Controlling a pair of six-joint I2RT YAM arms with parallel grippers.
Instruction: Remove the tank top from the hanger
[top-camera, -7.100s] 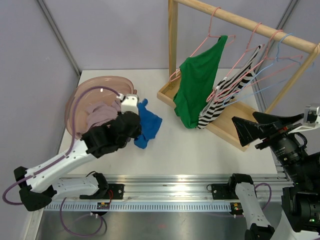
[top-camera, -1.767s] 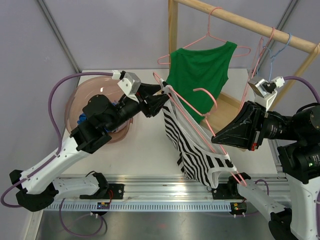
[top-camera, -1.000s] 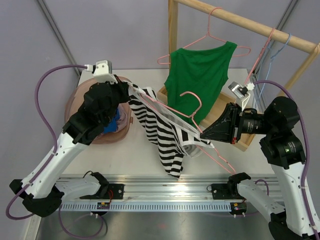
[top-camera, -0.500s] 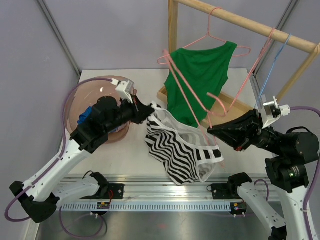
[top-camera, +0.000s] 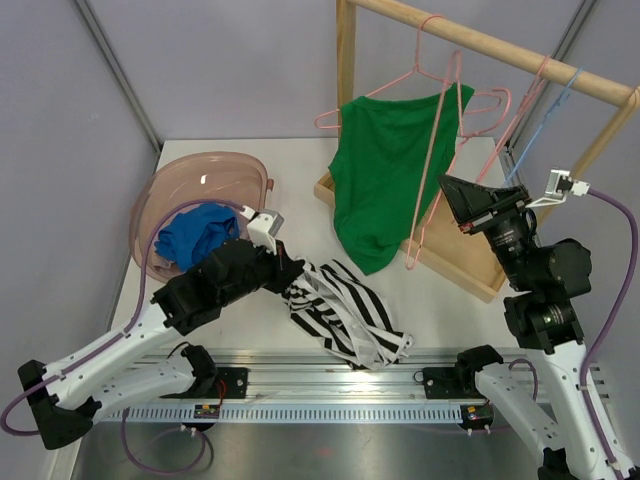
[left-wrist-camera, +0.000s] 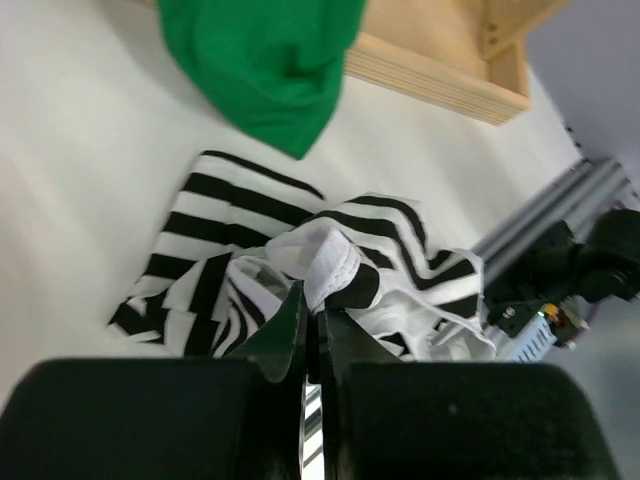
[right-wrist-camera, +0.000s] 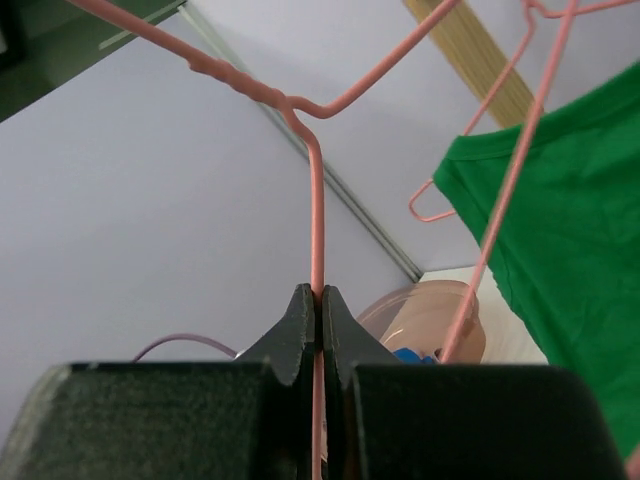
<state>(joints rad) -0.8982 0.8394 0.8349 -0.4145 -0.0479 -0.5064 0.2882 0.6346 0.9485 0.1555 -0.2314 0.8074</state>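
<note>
Clamping shut with the left gripper on a white hem fold of the striped tank top, now lying slack on the table instead of stretching off the wire as half a second ago. Pinching the pink hanger, now bare, tight in the right gripper, up beside the green top. Looking finished, bar letting go. Bunching in soft crumpled folds, stripes twisting.

We see the black-and-white striped tank top crumpled on the table, a white hem nipped in the left pincer. The pink wire hanger is bare, clamped in the right pincer.
</note>
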